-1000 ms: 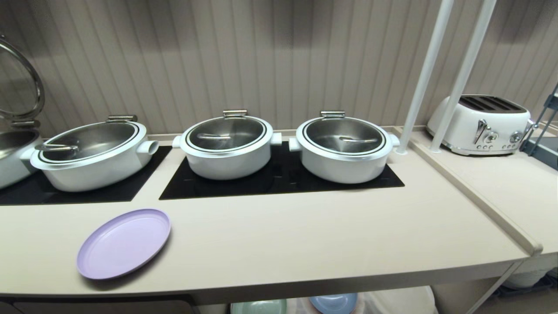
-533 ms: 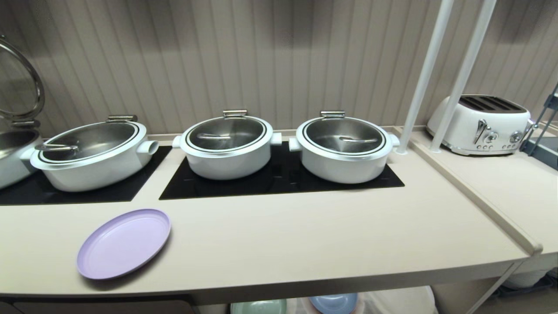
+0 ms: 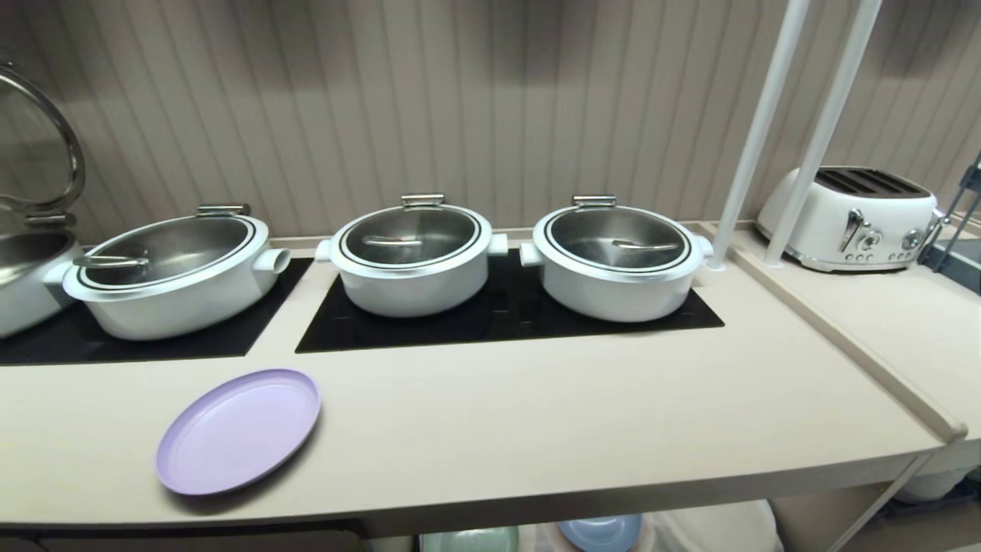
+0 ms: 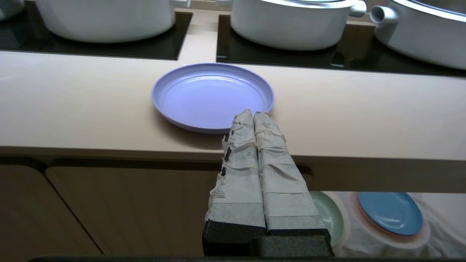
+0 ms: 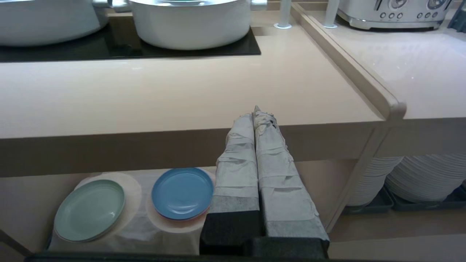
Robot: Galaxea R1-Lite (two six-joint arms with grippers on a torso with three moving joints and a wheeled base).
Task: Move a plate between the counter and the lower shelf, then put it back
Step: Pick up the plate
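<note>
Head view, round matte lavender plate (image 3: 238,431), beige counter (image 3: 536,414)

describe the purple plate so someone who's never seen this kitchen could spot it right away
Start at the long beige counter with white lidded pots on black cooktop panels. The plate lies flat near the front edge, toward the left, before the gap between the panels. It is the only plate on top: lavender, while the mint and blue ones sit on the shelf below.
</note>
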